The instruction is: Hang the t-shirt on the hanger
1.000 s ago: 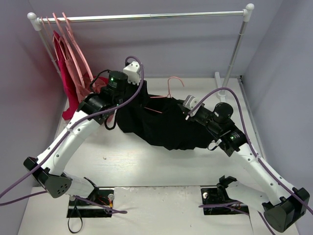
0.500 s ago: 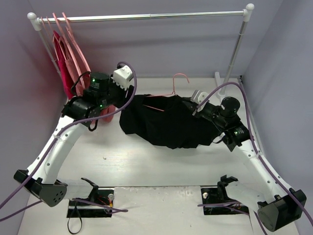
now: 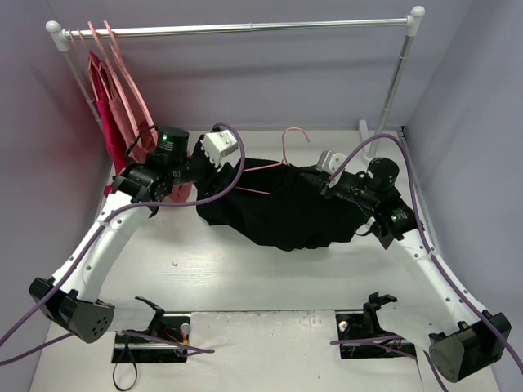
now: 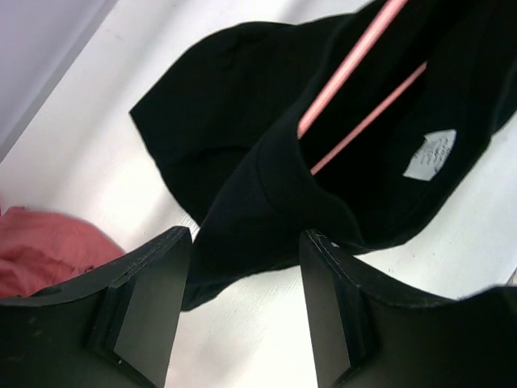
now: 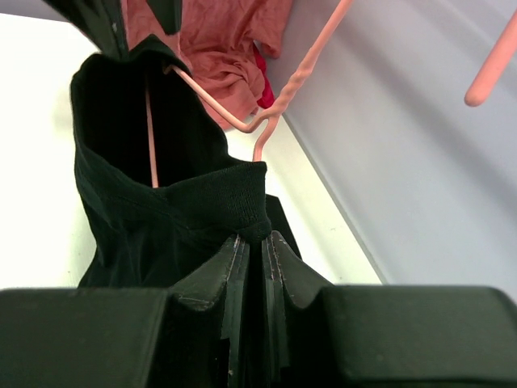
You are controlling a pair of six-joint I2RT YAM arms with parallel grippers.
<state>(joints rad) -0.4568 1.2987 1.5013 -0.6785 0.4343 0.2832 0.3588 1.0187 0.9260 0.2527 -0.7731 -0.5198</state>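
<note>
Black t-shirt (image 3: 278, 211) slung across the centre of the overhead view, stretched between the two arms over the white table (image 3: 245, 273), lower folds sagging toward the tabletop. Pale-pink hanger (image 3: 284, 147) partly inside the shirt, curved hook poking up out of the fabric at upper centre, thin bars running leftward into the dark opening. In the left wrist view, the pink bars crossing the upper right of the frame inside the shirt's opening, a white label (image 4: 430, 155) just below them.

Right gripper (image 5: 254, 242) at bottom centre of its own wrist view, fingers pressed together on a ribbed edge of the shirt, fabric pinched tight between them, hanger neck rising just behind the pinch. Left gripper (image 4: 242, 242) spread wide, dark fingers (image 4: 145, 307) at lower left and lower right of the frame, a fold of the shirt showing in the gap; contact with the cloth impossible to tell.

Further out, a rose-pink garment (image 3: 129, 98) and a crimson garment (image 3: 108, 122) on pink hangers at the upper left, hung from a silver rail (image 3: 261, 27) across the top of the overhead view. Purple cables (image 3: 189, 200) looped along both arms.
</note>
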